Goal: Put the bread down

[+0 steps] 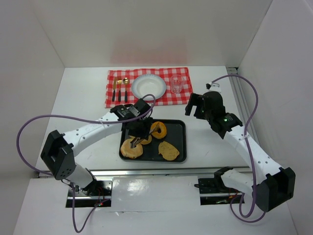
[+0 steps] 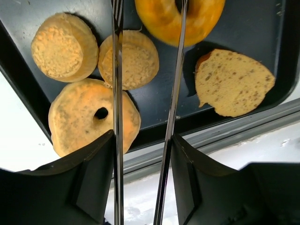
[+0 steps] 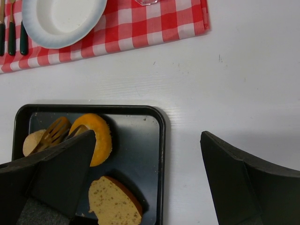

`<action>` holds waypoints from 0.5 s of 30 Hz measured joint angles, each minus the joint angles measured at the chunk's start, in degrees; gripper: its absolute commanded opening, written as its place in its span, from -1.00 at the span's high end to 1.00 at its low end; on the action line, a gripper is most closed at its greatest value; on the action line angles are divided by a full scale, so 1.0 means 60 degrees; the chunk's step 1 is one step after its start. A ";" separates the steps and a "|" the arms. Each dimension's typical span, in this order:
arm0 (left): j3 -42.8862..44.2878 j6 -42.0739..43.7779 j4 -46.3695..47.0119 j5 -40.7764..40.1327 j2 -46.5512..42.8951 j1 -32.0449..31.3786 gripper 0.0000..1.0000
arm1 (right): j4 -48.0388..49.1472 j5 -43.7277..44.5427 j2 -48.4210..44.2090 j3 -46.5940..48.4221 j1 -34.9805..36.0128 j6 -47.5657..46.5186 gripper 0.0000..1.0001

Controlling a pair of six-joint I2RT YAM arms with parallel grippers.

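A black tray [image 1: 180,128] holds several breads: an orange bagel [image 1: 159,129], a pale bagel [image 1: 131,149] and a flat slice [image 1: 168,151]. In the left wrist view I see two muffin halves [image 2: 64,47], the pale bagel [image 2: 79,117], the orange bagel [image 2: 159,18] and the slice [image 2: 234,82]. My left gripper [image 1: 138,130] is closing on metal tongs [image 2: 117,84], whose two blades stand apart above the breads, one across the orange bagel. The white plate [image 1: 148,86] is empty. My right gripper [image 1: 195,108] is open and empty, right of the tray.
The plate lies on a red checked cloth [image 1: 168,95] with cutlery [image 1: 120,88] to its left and a clear glass [image 1: 176,84] to its right. White walls enclose the table. A metal rail [image 1: 156,172] runs along the near edge.
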 measured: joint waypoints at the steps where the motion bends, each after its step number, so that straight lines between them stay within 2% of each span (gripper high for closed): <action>1: 0.0044 0.0000 -0.0080 0.0000 0.0087 -0.0015 -0.20 | 0.0000 0.0000 0.0000 0.0000 0.0000 0.0000 -1.00; 3: 0.0175 0.0000 -0.0233 -0.0007 0.0208 -0.0047 -0.14 | 0.0004 0.0000 0.0000 0.0000 0.0000 0.0000 -1.00; 6: 0.0361 0.0033 -0.0295 0.0113 0.0237 -0.0080 0.31 | 0.0004 0.0000 0.0000 -0.0004 0.0000 0.0044 -1.00; 7: 0.0441 0.0073 -0.0321 0.0182 0.0237 -0.0098 0.52 | 0.0004 0.0000 0.0000 -0.0004 0.0000 0.0076 -1.00; 8: 0.0506 0.0055 -0.0342 0.0215 0.0237 -0.0113 0.63 | 0.0004 0.0000 0.0000 -0.0004 0.0000 0.0080 -1.00; 12: 0.0998 0.0036 -0.0659 0.0255 0.0237 -0.0178 0.72 | 0.0004 0.0000 0.0029 -0.0004 0.0000 0.0113 -1.00; 15: 0.1537 0.0044 -0.1053 0.0168 0.0189 -0.0171 0.87 | 0.0025 0.0004 0.0084 -0.0004 0.0000 0.0117 -1.00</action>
